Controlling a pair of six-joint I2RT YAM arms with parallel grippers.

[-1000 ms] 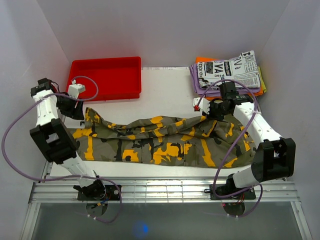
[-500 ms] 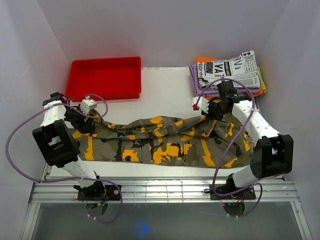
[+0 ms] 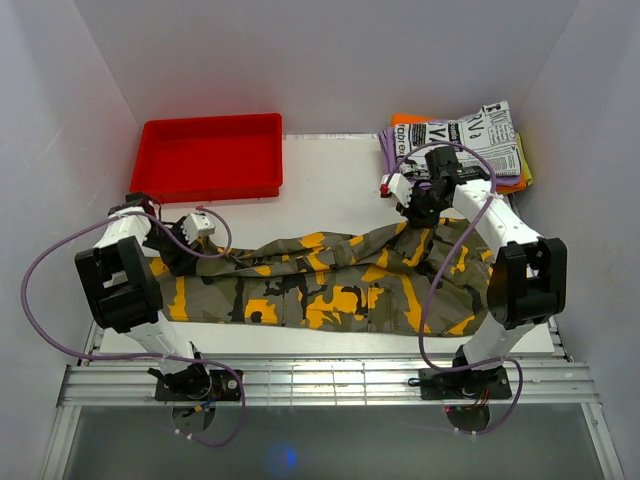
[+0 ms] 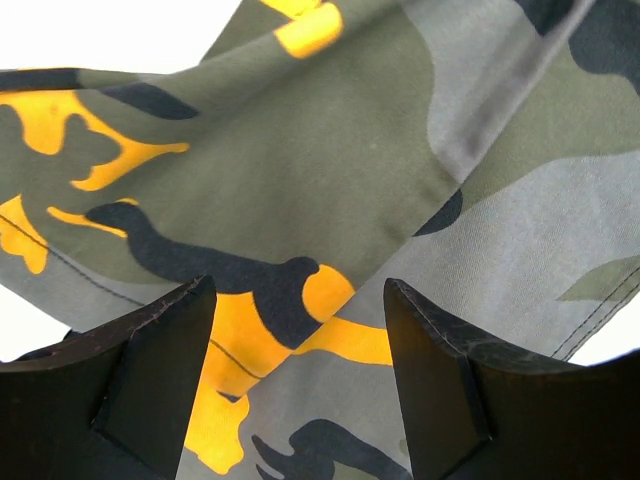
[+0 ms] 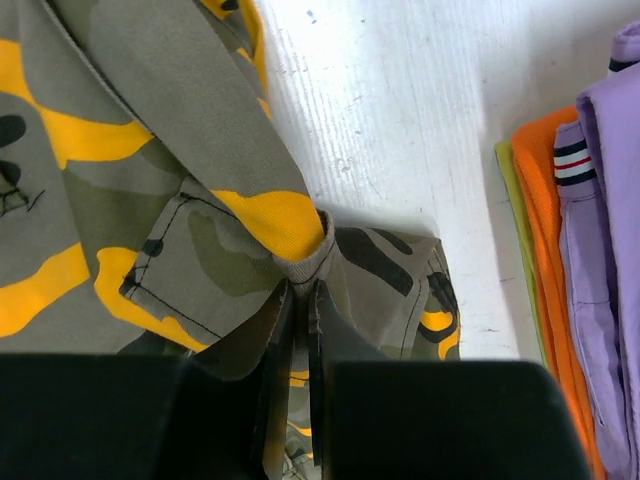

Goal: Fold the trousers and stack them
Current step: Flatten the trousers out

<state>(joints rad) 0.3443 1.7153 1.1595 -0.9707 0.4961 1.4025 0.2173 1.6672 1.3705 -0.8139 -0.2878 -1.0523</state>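
Left gripper (image 4: 295, 295) comes in over the 9 o'clock end of the trousers (image 3: 320, 285) lying across the table (image 3: 330, 190), fingers wide and empty; right gripper (image 5: 300, 290), pinching cloth, has hauled its end toward 12 o'clock, so the fold looks under way.

Table (image 3: 330, 190), 1, viewed from above. On it lay 1 pr of camo trousers (image 3: 330, 285), across the near half. There was 1 red tray (image 3: 210, 160), far left, and 1 stack of folded garments (image 3: 470, 140), far right. The stack showed 4 colours: newsprint white (image 3: 480, 128) on top, then purple (image 5: 610, 250), orange (image 5: 545, 230) & yellow-green (image 5: 512, 240). Exact no. of garments couldn't be told. Robot arms numbered 2: left arm (image 3: 115, 275) & right arm (image 3: 500, 235).
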